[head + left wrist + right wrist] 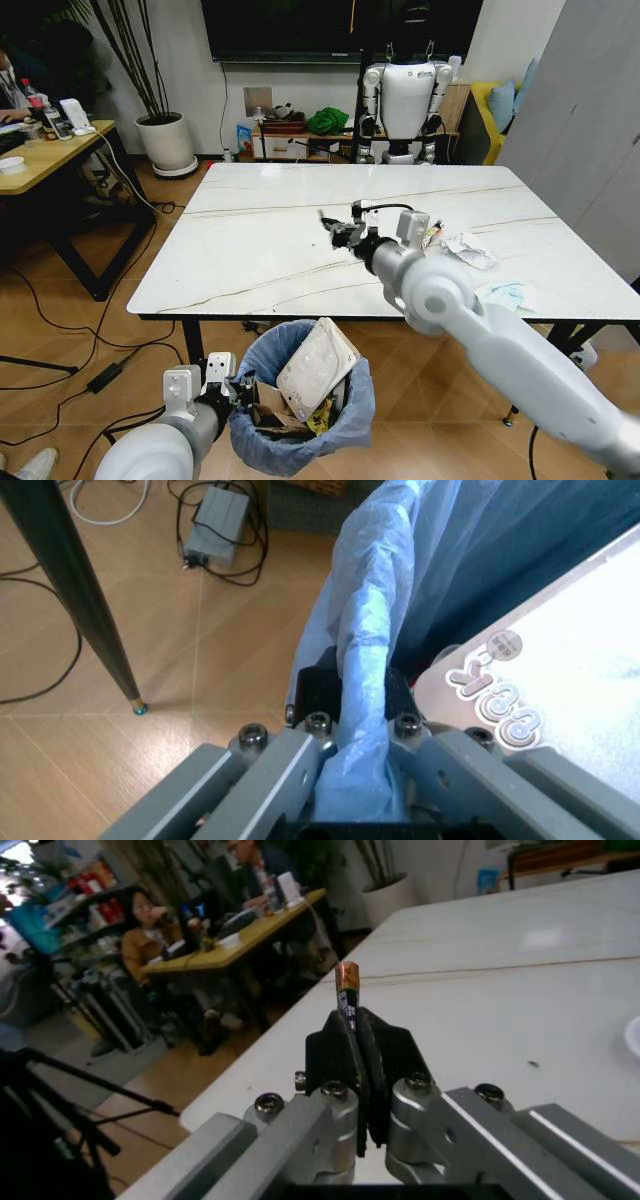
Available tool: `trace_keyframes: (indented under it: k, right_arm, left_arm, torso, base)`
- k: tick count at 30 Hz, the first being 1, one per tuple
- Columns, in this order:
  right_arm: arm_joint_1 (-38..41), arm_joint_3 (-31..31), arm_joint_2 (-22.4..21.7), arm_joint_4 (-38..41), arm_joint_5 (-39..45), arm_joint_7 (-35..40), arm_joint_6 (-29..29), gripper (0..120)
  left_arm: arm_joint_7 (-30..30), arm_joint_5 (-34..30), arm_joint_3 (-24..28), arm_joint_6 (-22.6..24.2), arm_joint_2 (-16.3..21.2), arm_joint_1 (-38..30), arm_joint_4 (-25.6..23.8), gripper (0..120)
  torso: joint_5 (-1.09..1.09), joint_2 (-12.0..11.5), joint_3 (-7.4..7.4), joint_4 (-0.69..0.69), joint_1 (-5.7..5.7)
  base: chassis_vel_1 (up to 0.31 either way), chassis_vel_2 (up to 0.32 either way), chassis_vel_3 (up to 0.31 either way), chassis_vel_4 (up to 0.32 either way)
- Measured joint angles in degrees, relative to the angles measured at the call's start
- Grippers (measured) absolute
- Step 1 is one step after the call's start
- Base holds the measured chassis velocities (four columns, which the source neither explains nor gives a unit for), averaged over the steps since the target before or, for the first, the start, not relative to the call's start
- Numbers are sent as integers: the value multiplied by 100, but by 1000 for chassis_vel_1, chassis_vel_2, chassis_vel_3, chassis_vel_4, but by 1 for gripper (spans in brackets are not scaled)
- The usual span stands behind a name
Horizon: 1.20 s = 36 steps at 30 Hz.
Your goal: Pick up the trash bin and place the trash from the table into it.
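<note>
Your left claw [350, 780] is clenched on the rim of the small round trash bin lined with a crinkly blue-grey plastic bag [300, 410], which sits low, just in front of the near edge of the white marble-look table with thin dark veins [250, 250]. Inside the bin you can see a white textured tray [318, 368], brown cardboard [272, 410] and a yellow wrapper [322, 415]. Your right claw [352, 1057] hangs above the table's middle, pinching a small copper-topped black battery [346, 994] upright between its pads. Crumpled paper [462, 247] and a pale blue mask [505, 295] lie on the table's right side.
</note>
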Motion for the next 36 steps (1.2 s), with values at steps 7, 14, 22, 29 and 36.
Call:
trace_keyframes:
  k: [7,14,22,29,36]
  right_arm:
    - [-481,-147,-255,649,-76,-526,135,0]
    - [-849,-416,-413,872,-63,-789,106,0]
    - [-1083,-856,-573,907,-240,-836,-21,0]
    - [-1114,-1015,-609,910,-364,-832,-37,23]
    - [-1150,-1033,-636,854,-461,-835,-30,49]
  left_arm:
    - [-26,-6,-108,0,-33,40,-3,0]
    - [-86,-46,-229,0,-78,56,-29,0]
    - [-120,-138,-236,0,-36,-19,-28,0]
    - [-123,-153,-247,0,-43,-19,-31,0]
    - [-123,-148,-241,0,-63,-10,-50,0]
  torso:
    - [0,0,0,0,0]
    - [0,0,0,1,0]
    - [-1,0,0,0,0]
    - [-1,0,1,0,0]
    - [-1,0,1,0,0]
  base:
    - [0,0,0,0]
    - [0,0,0,0]
    - [0,0,0,0]
    - [0,0,0,0]
    - [0,0,0,0]
